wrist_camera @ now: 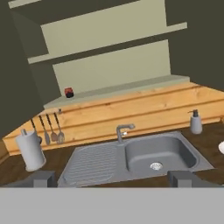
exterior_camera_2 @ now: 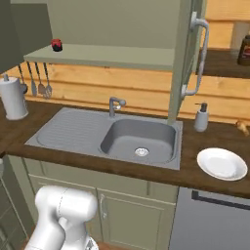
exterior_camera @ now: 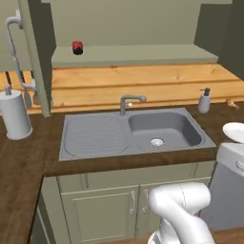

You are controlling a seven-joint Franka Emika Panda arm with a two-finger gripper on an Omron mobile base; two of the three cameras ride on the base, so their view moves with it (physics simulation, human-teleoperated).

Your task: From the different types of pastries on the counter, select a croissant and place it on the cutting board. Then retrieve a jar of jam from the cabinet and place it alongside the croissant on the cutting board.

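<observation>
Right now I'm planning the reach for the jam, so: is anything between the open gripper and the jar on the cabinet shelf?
Nothing visible blocks it. The jam jar stands alone on the shelf of the opened cabinet, above the sink. The gripper is open, high before the counter, facing it; the faucet stands below that line.

The white plate (exterior_camera: pixel 236 129) is cut off by my picture's edge, and the brown lump (exterior_camera_2: pixel 241 126) is too small to tell.
</observation>
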